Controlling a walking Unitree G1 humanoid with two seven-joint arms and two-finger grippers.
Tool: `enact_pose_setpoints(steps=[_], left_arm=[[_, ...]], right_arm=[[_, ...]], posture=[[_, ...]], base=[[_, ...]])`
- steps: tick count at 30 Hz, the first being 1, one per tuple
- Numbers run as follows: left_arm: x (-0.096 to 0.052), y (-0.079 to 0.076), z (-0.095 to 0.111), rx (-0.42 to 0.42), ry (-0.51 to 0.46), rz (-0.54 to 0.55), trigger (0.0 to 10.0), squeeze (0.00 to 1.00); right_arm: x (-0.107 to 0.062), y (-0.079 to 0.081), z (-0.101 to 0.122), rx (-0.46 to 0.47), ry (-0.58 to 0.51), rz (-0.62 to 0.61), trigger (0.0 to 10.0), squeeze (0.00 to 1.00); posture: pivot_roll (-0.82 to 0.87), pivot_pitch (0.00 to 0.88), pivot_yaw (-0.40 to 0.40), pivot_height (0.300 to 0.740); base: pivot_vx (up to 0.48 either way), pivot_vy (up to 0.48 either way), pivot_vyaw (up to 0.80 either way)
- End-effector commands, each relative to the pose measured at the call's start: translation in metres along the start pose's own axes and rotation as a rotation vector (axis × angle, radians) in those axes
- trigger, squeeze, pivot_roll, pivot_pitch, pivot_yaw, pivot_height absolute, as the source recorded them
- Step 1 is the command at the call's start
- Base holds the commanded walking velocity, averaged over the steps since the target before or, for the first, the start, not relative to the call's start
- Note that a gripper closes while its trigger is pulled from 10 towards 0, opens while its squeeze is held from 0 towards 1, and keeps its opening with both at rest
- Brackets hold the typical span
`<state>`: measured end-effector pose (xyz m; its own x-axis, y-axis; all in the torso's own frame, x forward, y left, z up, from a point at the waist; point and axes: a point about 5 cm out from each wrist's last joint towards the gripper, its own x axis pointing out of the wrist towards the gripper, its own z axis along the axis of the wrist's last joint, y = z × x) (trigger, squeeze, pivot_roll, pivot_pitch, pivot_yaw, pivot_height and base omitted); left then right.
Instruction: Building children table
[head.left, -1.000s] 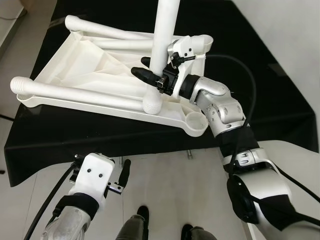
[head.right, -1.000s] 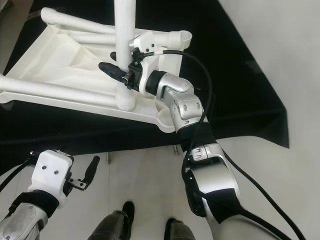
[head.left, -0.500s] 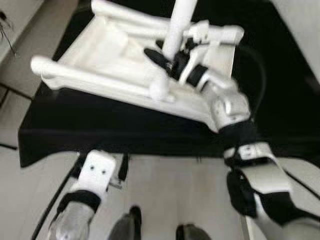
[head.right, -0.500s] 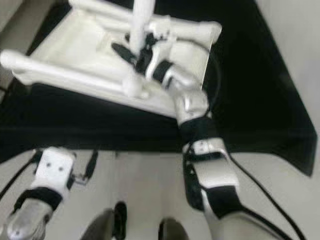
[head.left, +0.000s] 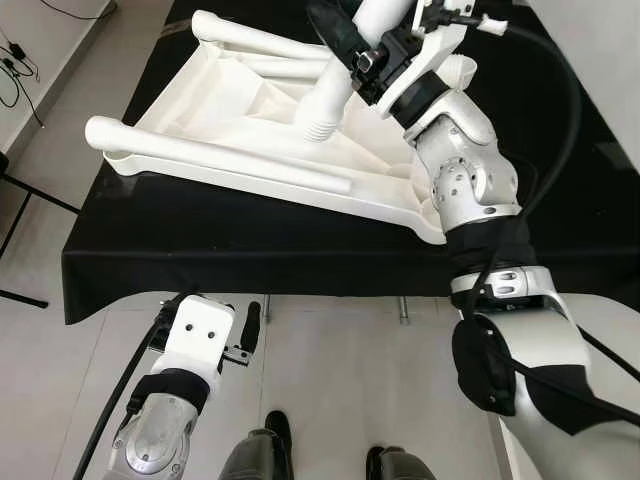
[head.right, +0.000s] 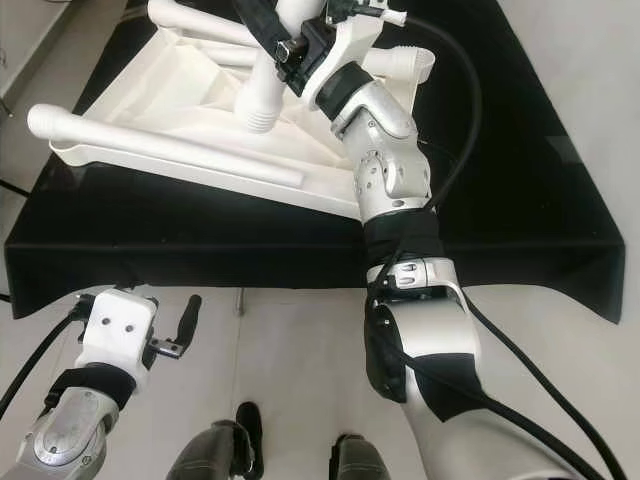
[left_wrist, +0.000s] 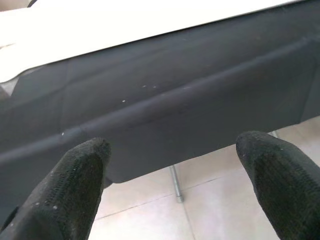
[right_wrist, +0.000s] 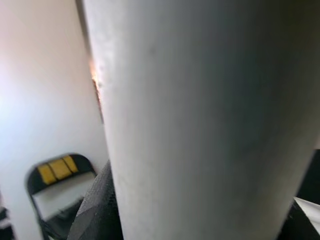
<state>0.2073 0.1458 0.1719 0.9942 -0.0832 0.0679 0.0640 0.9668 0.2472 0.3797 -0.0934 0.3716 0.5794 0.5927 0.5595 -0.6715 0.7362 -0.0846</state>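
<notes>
White table leg (head.left: 340, 75), top cropped, pinched by right gripper (head.left: 360, 45) fingers.

A table draped in a black cloth (head.left: 250, 250) is being seen standing on a pale tiled floor (head.left: 330, 400). An upturned white plastic tabletop (head.left: 230, 130) is lying directly on the cloth, with loose white legs (head.left: 215, 160) being held inside its rim, lying flat.
</notes>
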Motion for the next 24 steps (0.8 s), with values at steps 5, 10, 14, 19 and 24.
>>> enact_pose_setpoints(steps=[5,10,14,19,24], left_arm=[[-0.002,0.002,-0.001,-0.069,0.001,0.012,10.0,0.00],[-0.002,-0.002,-0.006,-0.060,0.007,-0.014,10.0,0.00],[-0.001,-0.001,-0.004,-0.108,-0.006,-0.014,10.0,0.00],[-0.001,0.001,-0.003,-0.144,-0.022,-0.010,10.0,0.00],[-0.004,0.003,-0.003,-0.173,-0.008,0.007,10.0,0.00]], right_arm=[[0.000,-0.010,-0.001,-0.086,0.062,-0.047,10.0,0.00],[-0.004,-0.017,-0.002,-0.114,0.097,-0.065,10.0,0.00],[-0.006,-0.018,-0.005,-0.111,0.102,-0.074,10.0,0.00],[-0.007,-0.015,-0.012,-0.095,0.117,-0.073,10.0,0.00],[-0.008,-0.016,-0.016,-0.099,0.148,-0.060,10.0,0.00]], posture=[[-0.08,0.257,-0.001,0.740],[-0.09,0.261,0.003,0.740],[-0.08,0.268,0.002,0.740],[-0.07,0.272,0.009,0.740],[-0.06,0.276,0.007,0.740]], base=[[0.000,0.000,0.00],[0.000,0.000,0.00],[0.000,0.000,0.00],[0.000,-0.243,0.00],[0.000,-0.300,0.00]])
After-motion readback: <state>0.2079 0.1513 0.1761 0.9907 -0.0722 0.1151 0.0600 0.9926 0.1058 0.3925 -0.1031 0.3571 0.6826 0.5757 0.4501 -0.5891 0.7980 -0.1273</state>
